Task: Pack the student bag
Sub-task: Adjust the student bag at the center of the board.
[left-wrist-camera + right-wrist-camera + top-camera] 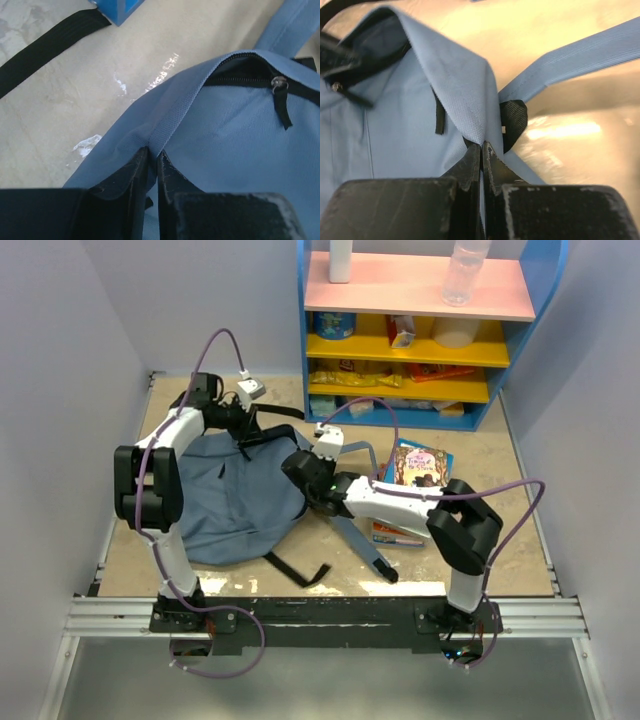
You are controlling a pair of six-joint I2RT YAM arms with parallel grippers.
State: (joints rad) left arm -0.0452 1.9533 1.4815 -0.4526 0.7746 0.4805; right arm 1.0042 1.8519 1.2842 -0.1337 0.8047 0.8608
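**Student bag (235,505) pinched at its rim by both grippers**

The bag is laid flat on the table, left of centre. One fold of its grey-blue rim is clamped at the bag's 3 o'clock edge by the right gripper (481,145), and another at 12 o'clock by the left gripper (154,152). Both finger pairs are closed tight on fabric, probably so the unzipped mouth can be spread for loading. Its contents cannot be made out. Books (420,465) are seen outside it at 3 o'clock, and a stocked shelf unit (400,285) is set beyond.
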